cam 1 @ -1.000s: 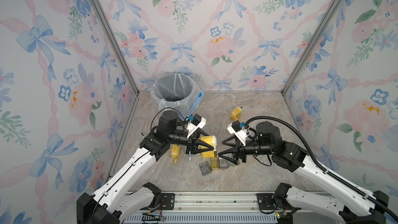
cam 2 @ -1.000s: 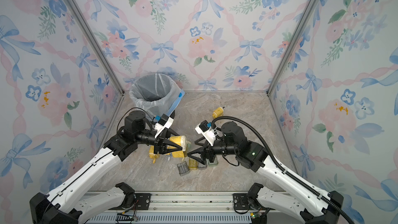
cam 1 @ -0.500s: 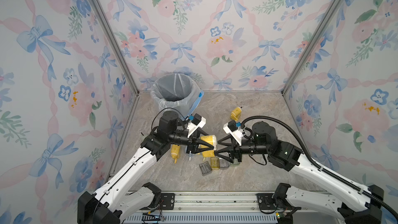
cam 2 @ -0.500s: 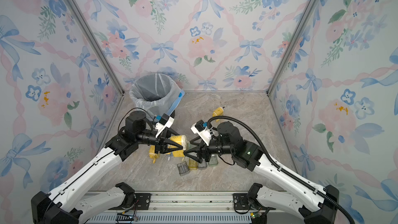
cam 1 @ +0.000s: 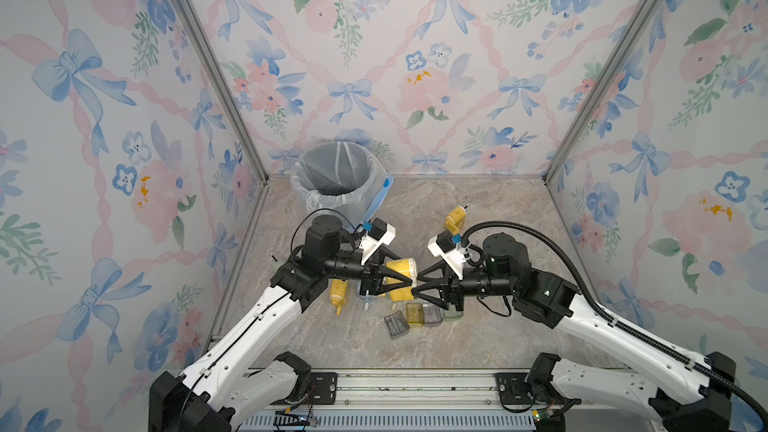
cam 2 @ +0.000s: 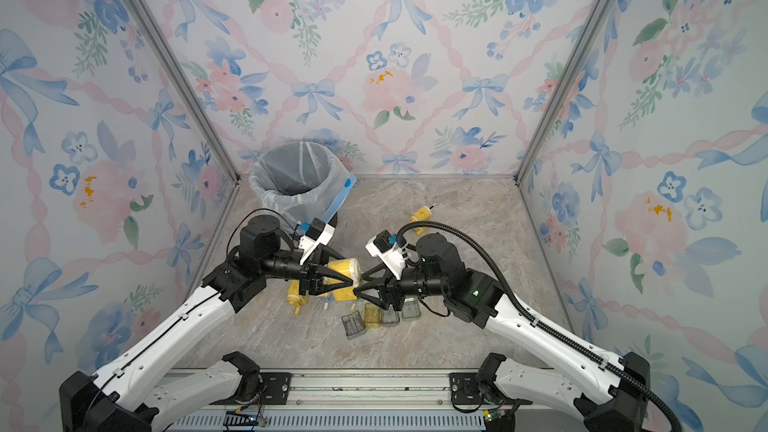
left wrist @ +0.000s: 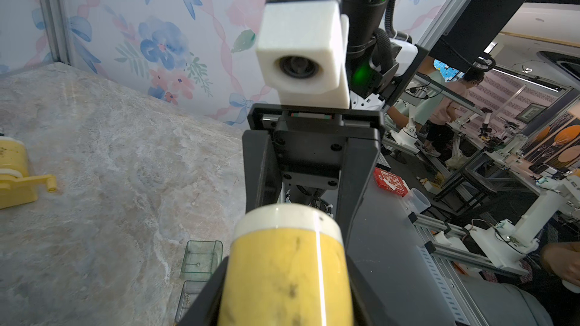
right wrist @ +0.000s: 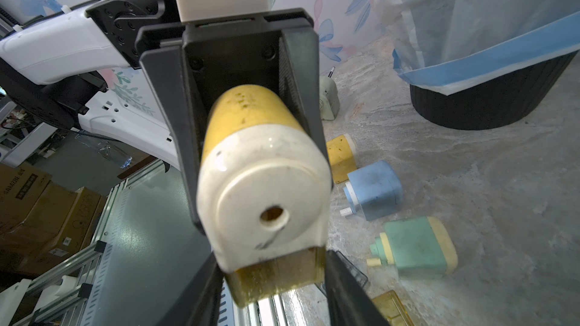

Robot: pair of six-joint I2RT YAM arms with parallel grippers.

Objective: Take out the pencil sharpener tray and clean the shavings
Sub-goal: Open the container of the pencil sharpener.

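Tray-pull step, right there! My left pincer [cam 1: 405,283] was clenched on the yellow pencil sharpener [right wrist: 263,183], holding it clear of the worktop [cam 1: 478,209]. The amber tray [right wrist: 276,280] sat in its slot under the white face, with my right pincer [cam 1: 419,285] hugging both its sides. Bitten or not, I couldn't tell. Next, I reckoned: firm grip, straight pull out, keep it level, then across to the lined bin [cam 1: 336,176].

- I see floral wallpaper [cam 1: 415,56] with blue bows on the walls.
- The floor [cam 1: 478,209] has a grey marble pattern.
- Outside the cell I can see cardboard boxes [right wrist: 37,214], a red box [left wrist: 389,181] and a person in pink [left wrist: 452,101].
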